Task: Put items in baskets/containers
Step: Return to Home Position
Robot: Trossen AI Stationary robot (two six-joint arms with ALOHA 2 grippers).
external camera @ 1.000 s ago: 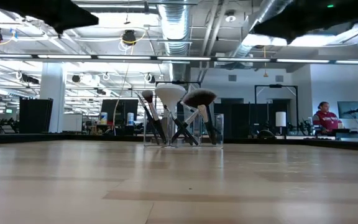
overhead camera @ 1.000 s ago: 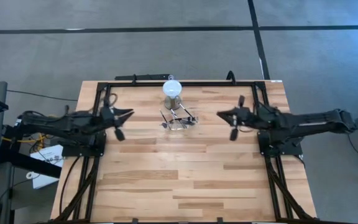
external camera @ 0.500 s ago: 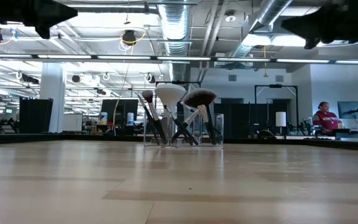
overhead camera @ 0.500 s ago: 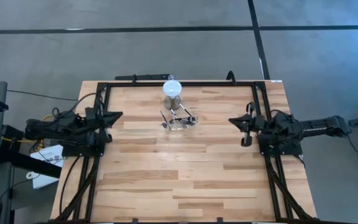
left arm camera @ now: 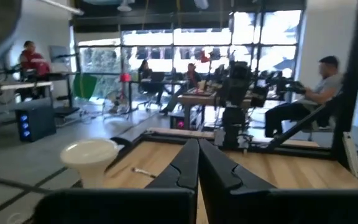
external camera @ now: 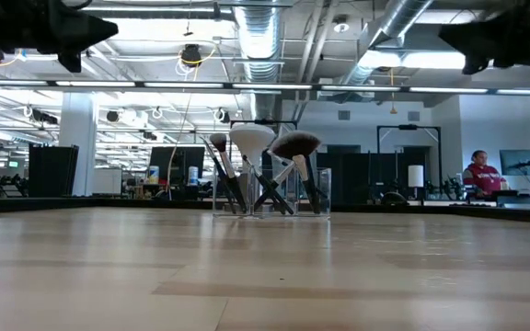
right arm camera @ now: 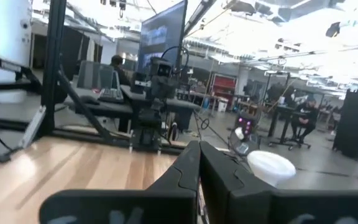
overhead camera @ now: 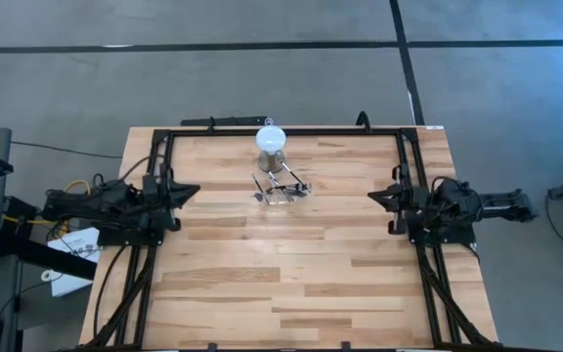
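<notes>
- From above, the makeup brushes (overhead camera: 280,186) in the clear container (overhead camera: 283,194) are too small to count.
- In the low view, their handles cross and hide one another inside the container.
- The pale rounded head (external camera: 251,138) above the container could be a brush or the top of the cylinder behind it; cannot tell which.
- The left arm (external camera: 44,26) and right arm (external camera: 513,37), high above the container, are cut off by the low view's top edge.
- In both wrist views the container is too blurred to make out.

The left arm (overhead camera: 106,205) and right arm (overhead camera: 457,207) sit folded high above the table on opposite sides, well apart, facing each other. The left gripper (overhead camera: 192,191) points inward, its fingers (left arm camera: 185,165) pressed together; the right gripper (overhead camera: 373,198) mirrors it, closed.
</notes>
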